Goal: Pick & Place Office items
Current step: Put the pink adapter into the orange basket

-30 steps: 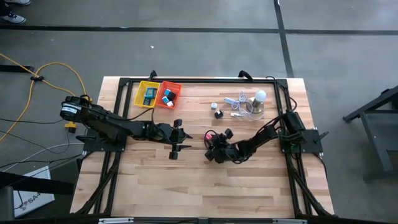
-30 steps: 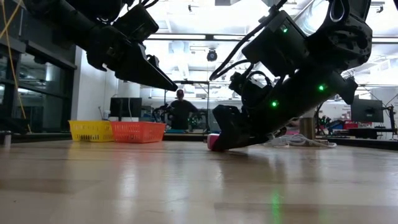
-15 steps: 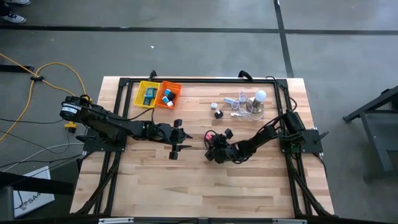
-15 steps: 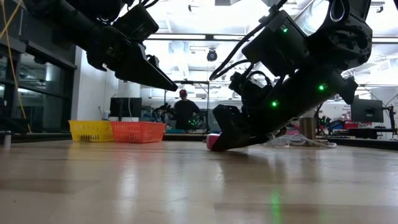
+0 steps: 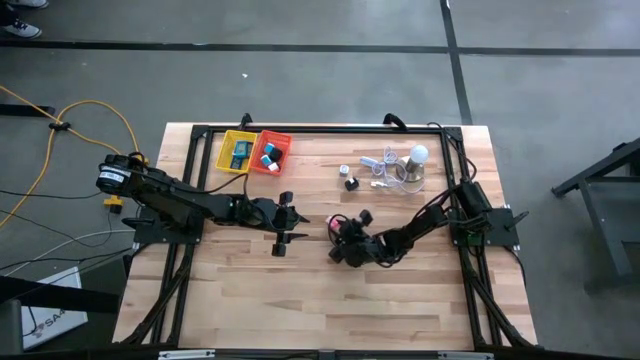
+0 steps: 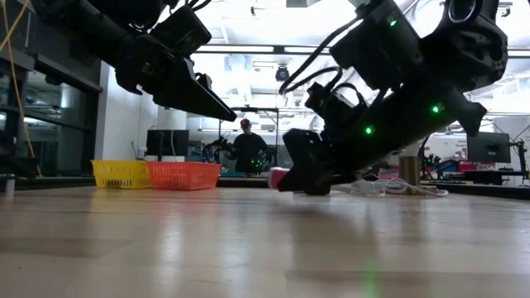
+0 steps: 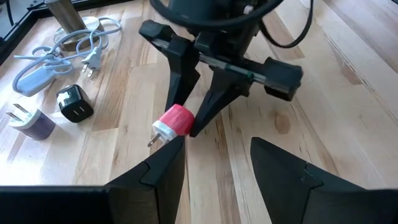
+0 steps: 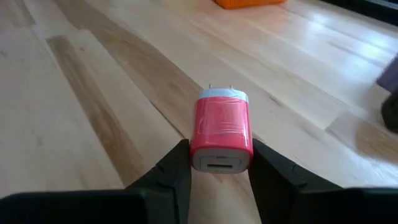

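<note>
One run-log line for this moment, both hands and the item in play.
right hand: shut on red plug-in charger with white end, lifted off wooden table | left hand: open, empty, table's middle | orange basket: behind

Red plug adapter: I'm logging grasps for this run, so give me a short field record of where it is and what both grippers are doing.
item: red adapter, white prong end, prongs pointing away from the wrist
held by: right gripper, shut on its sides
height: lifted just off the table in the low view
left gripper: empty, hanging beside it above the table
bins: yellow basket and orange basket at the far edge
nearby: black adapter, purple adapter
</note>
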`<state>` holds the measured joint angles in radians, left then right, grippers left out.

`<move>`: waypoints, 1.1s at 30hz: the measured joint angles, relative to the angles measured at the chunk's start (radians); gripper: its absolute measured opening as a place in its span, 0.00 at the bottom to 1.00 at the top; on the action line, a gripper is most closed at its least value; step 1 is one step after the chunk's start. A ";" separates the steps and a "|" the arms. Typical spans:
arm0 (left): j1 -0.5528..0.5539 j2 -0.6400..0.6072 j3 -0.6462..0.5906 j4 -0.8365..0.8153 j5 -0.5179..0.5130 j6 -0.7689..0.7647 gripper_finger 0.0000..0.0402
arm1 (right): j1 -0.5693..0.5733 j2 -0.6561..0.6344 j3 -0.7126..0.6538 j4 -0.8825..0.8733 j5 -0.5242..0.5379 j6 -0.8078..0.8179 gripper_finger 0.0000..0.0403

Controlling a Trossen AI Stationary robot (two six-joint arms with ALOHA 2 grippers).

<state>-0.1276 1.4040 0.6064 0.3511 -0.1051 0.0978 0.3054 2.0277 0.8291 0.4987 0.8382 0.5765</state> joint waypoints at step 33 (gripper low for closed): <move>0.000 0.000 0.000 0.094 0.000 0.000 0.44 | 0.159 0.000 0.000 0.578 0.317 -0.536 0.29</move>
<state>-0.1276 1.4040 0.6067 0.4453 -0.1051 0.0978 0.4644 2.0274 0.8291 1.0764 1.1553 0.0406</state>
